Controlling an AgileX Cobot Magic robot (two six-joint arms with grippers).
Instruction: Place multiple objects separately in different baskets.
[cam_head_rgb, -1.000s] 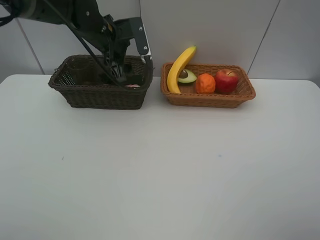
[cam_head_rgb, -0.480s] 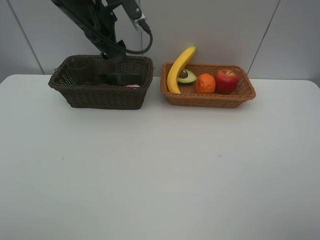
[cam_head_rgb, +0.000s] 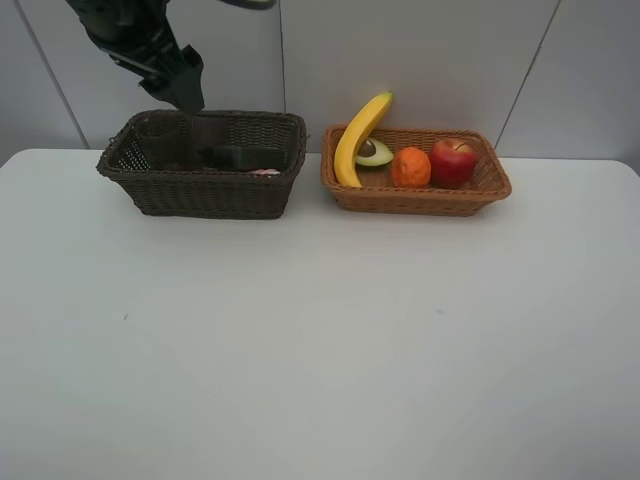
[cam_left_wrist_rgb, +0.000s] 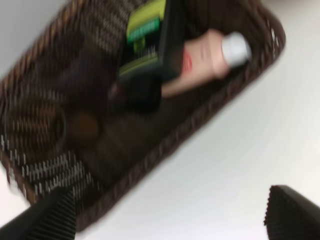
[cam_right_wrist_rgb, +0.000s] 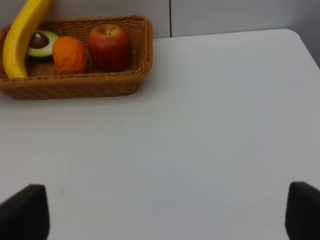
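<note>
Now left gripper (cam_left_wrist_rgb: 170, 212) risen clear of dark basket (cam_head_rgb: 200, 190), jaws apart

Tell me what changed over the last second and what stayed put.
The left arm rose out of the dark basket and drew back to the upper left, jaws open and empty. The dark green bottle, light basket, banana, avocado, orange and apple stayed put.

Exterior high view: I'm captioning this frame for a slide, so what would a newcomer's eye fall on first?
The bright fruit in the light basket at the table's back right: a yellow banana leaning over its rim, beside a halved avocado, an orange and a red apple. Next, the dark basket to its left, with the black arm raised above it.
</note>
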